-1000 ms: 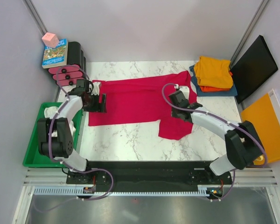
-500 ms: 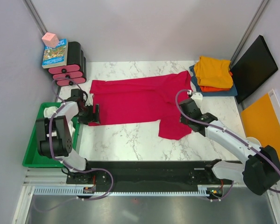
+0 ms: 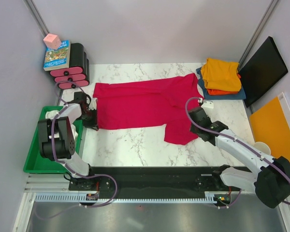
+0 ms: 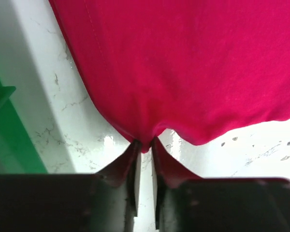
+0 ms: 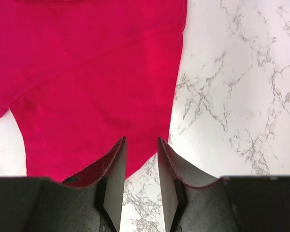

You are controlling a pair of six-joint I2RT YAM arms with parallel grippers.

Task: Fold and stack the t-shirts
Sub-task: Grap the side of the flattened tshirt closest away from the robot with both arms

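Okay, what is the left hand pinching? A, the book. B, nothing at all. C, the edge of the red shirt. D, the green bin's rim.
C: in the left wrist view, the left hand has its fingers drawn almost together on a puckered bit of the red shirt at its edge.
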